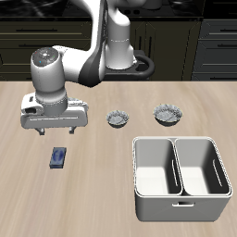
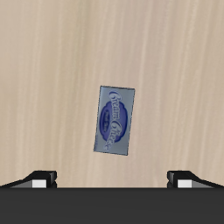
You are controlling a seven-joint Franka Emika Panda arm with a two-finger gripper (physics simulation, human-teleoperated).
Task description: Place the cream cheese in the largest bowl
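The cream cheese [image 1: 58, 157] is a small flat blue box lying on the wooden table toward its left side. It also shows in the wrist view [image 2: 115, 120], label up and slightly skewed. My gripper [image 1: 58, 131] hangs above it, a little farther back, open and empty. In the wrist view the gripper [image 2: 112, 179] has its fingertips [image 2: 39, 178] spread wide, and the box lies between their lines. Two grey ruffled bowls show in full: a smaller one [image 1: 118, 118] and a wider one [image 1: 168, 114]. A third bowl is partly hidden behind the gripper, so I cannot tell which is the largest.
A white two-compartment tub [image 1: 180, 196] stands near the table's front edge, just in front of the two bowls. Dark cabinets run behind the table. My arm and base [image 1: 116, 46] rise at the back.
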